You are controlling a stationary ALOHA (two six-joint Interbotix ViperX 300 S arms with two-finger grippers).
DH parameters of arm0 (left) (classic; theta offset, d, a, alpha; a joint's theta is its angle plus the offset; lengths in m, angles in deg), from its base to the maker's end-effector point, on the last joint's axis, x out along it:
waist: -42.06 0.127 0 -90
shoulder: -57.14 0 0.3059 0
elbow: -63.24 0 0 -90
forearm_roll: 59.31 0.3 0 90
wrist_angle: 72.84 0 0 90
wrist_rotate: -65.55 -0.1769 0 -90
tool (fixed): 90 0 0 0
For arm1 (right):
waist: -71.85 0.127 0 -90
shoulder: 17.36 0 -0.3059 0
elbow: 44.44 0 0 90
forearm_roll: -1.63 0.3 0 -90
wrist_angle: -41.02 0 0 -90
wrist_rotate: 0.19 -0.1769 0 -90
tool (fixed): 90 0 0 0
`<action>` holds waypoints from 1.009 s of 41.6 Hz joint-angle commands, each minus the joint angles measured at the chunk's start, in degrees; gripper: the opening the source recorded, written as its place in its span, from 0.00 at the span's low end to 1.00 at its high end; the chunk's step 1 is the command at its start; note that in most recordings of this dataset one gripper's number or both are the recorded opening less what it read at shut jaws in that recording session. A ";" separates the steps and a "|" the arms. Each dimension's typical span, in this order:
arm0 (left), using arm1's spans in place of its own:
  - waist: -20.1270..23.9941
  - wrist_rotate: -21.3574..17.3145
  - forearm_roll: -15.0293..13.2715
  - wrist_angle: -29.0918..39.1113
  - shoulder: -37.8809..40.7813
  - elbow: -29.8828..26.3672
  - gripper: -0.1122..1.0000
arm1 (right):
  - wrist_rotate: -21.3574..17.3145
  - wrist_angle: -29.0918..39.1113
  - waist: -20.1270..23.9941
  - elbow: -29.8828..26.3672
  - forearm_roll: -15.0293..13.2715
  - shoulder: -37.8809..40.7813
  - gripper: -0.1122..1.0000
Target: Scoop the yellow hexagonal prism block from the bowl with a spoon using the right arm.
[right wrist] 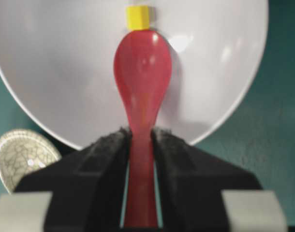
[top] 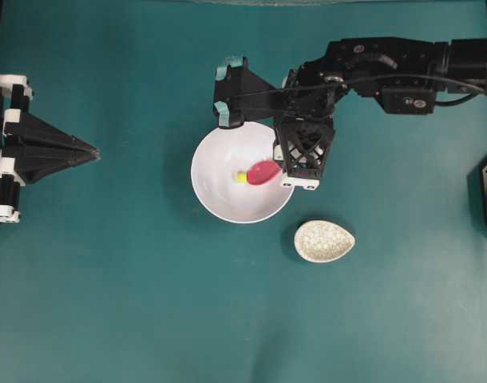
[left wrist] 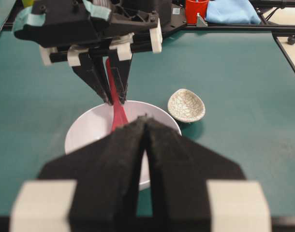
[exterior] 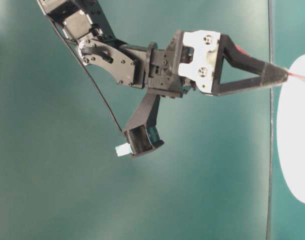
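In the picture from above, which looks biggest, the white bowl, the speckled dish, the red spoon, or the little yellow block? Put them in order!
1. white bowl
2. speckled dish
3. red spoon, partly hidden under the right gripper
4. yellow block

Overhead view looks straight down on green table [top: 108, 303], whole workspace visible. Table-level view sits low, close to right arm [exterior: 117, 65], clips white bowl [exterior: 297, 130] at right edge. Left wrist view faces across table toward bowl [left wrist: 89, 130], mid-distance. Right wrist view looks down spoon [right wrist: 141, 82] into bowl, very close. All four share bowl.
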 commanded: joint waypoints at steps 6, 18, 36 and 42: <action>-0.09 -0.09 0.18 -0.70 0.26 -1.41 0.13 | 0.09 -3.25 0.35 -0.97 0.26 -0.35 0.31; -0.09 -0.09 0.09 -0.62 0.26 -1.41 0.13 | 0.00 -8.61 0.44 -0.18 0.97 -0.35 0.31; -0.09 -0.09 0.09 -0.62 0.18 -1.41 0.13 | -0.26 -14.33 1.23 2.11 1.93 -0.35 0.31; -0.09 -0.09 0.18 -0.70 0.18 -1.41 0.13 | -0.26 -15.64 1.49 2.72 2.55 -0.35 0.31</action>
